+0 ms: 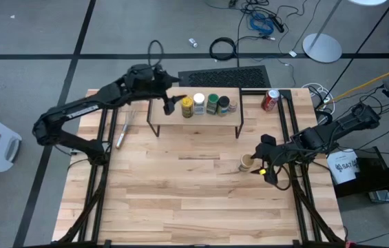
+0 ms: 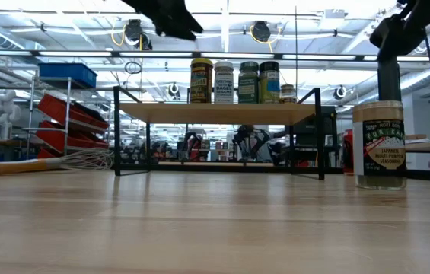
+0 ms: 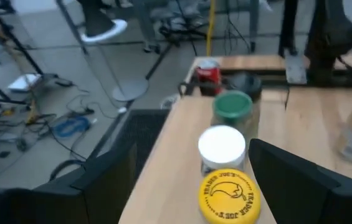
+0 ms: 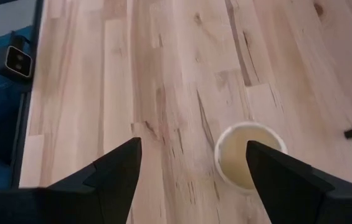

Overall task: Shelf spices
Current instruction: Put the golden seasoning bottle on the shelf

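- Your right gripper (image 1: 268,157) hovers open above the last jar (image 1: 247,162), a tan-lidded one standing alone on the table (image 1: 201,200), with the lid (image 4: 250,155) off to one side, under one finger, and untouched.
- Your left gripper (image 1: 169,103) hangs open over the shelf (image 1: 173,116), just beside the yellow jar (image 1: 187,105), holding nothing.
- Risk: a descent off centre could put a finger on the lid rim and tip the jar.
- Risk: the shelf row is tight, so carrying this jar in low could knock the others off the board.
- Risk: both arms near the shelf at once could collide.
- Count: four jars in a row on the shelf, possibly a fifth smaller one behind; one jar on the table; one red can (image 1: 270,100); one whisk (image 1: 124,129).
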You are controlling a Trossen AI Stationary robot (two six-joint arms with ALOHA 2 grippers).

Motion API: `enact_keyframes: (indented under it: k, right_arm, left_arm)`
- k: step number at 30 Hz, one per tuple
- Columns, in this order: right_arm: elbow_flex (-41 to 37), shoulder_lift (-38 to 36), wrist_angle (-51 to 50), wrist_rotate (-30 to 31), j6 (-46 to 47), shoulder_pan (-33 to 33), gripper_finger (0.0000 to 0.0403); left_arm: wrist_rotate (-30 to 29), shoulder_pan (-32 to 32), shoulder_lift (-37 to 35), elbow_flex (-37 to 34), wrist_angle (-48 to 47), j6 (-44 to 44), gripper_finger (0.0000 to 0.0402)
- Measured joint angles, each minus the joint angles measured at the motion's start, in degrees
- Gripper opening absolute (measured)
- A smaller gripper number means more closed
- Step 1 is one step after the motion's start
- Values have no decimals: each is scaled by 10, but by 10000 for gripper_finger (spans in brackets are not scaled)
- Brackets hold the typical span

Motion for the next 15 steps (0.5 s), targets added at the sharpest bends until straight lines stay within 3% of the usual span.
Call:
enact_keyframes:
  k: [9,15]
  right_arm:
    - [0,4,-26,-2,32,0,279]
    - [0,49,-33,-2,15,0,320]
  left_arm:
    - [-8,-58,-62,0,-14,-48,320]
    - [-11,-132,-62,-2,-16,-56,320]
